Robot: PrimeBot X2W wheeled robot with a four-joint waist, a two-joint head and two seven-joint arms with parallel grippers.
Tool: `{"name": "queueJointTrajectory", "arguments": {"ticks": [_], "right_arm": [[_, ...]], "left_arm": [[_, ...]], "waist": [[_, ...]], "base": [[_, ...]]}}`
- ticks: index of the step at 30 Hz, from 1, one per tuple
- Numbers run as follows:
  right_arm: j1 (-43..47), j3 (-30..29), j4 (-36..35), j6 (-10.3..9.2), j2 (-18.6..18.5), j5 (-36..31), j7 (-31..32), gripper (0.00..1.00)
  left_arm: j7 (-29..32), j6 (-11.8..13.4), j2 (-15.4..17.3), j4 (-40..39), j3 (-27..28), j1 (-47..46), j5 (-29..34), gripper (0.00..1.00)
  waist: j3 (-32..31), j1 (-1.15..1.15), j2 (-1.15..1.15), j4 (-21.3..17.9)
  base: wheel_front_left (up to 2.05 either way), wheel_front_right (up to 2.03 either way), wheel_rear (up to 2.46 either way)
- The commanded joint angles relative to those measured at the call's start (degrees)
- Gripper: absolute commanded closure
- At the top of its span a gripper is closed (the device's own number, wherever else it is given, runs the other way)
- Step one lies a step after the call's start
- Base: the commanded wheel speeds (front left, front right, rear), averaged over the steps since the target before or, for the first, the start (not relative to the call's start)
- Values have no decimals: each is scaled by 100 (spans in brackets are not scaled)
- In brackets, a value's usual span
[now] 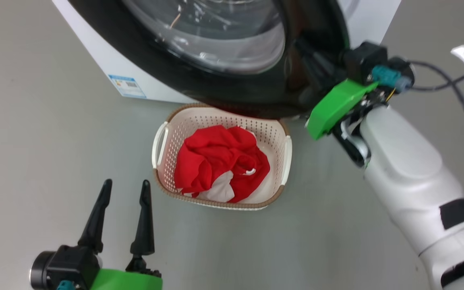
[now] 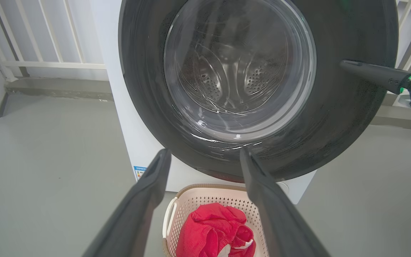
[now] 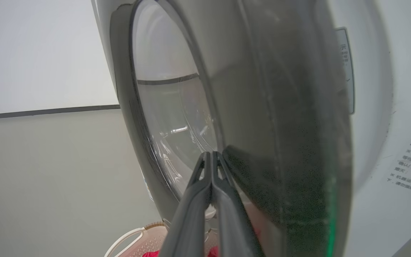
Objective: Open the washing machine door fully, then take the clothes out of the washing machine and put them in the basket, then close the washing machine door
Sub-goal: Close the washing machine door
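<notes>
Grey floor [image 1: 34, 121]: mid-frame, the basket [image 1: 216, 204] holds the clothes [image 1: 216, 161], below the washing machine door [image 1: 256, 94]. Lower left, left gripper [image 1: 127, 183] fingers spread wide, empty; right gripper [image 3: 211, 154] fingers pressed together, empty, at the door's black rim.

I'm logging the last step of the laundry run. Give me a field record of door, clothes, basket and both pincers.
door: washing machine door partly open, standing out from the washing machine; not latched
clothes: red, bunched inside the basket
basket: on the floor below the door
left pincer: open, empty, apart from the basket
right pincer: shut, tips at the door's black rim
</notes>
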Motion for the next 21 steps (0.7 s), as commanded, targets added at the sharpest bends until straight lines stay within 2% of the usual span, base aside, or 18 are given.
{"name": "queueJointTrajectory", "arguments": {"ticks": [1,8,21], "right_arm": [[-232,-75,-18,-6,72,-75,-57,100],[-806,-636,368,-6,39,-454,-59,100],[-1234,-1395,573,-6,-145,-902,-59,100]], "left_arm": [[-68,-29,46,-104,139,-189,-25,0],[-135,-89,-25,-16,59,-416,-33,0],[-206,-188,-140,129,-8,-602,-43,0]], "waist": [[171,0,0,78],[426,0,0,223],[580,0,0,369]], "base": [[0,0,0],[0,0,0],[0,0,0]]}}
